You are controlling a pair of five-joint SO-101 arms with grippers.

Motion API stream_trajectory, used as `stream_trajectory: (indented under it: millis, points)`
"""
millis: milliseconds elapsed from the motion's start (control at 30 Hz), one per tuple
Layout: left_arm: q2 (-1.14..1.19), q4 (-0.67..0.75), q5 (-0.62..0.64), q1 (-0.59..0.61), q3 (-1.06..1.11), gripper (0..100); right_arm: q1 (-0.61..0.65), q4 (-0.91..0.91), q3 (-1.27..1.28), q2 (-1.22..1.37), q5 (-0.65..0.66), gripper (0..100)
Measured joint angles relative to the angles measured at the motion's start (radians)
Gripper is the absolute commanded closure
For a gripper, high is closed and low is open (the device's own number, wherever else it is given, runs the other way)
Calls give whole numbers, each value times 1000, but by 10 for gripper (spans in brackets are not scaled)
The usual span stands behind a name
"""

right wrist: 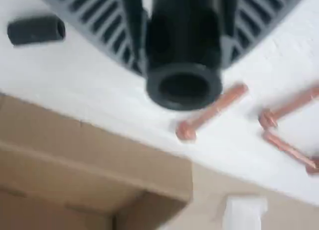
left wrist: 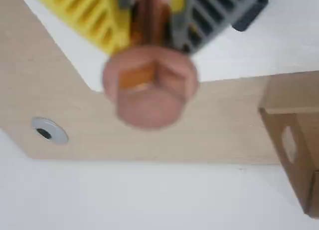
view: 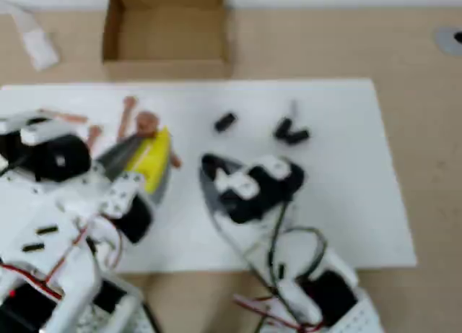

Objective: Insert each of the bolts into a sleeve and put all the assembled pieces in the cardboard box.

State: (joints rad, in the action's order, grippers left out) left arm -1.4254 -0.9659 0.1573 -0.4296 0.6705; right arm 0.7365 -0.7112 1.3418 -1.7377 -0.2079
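both our arms are white printed shells w/ black servo blocks. left arm (view: 72,275): red & black wires along it, small black slots on the shell. left gripper (left wrist: 149,20) has one yellow ribbed finger (left wrist: 84,13) & one grey finger (left wrist: 214,15). right arm (view: 328,261): black cable loops, red wires nr the base. right gripper (right wrist: 184,20) is dark grey, ribbed both sides.
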Motion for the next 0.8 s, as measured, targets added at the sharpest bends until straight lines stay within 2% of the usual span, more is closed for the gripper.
stream_trajectory:
  millis: [200, 467, 633, 800]
  points:
    - [0, 17, 0, -3, 0, 995, 3, 84, 48, 0, 0, 989]
    - [-6, 107, 0, -12, 28, 994, 80, 98, 69, 0, 0, 989]
    - [0, 86, -75, -95, 60, 994, 84, 100, 71, 0, 0, 989]
    - [0, 68, -118, -112, 64, 994, 84, 100, 72, 0, 0, 989]
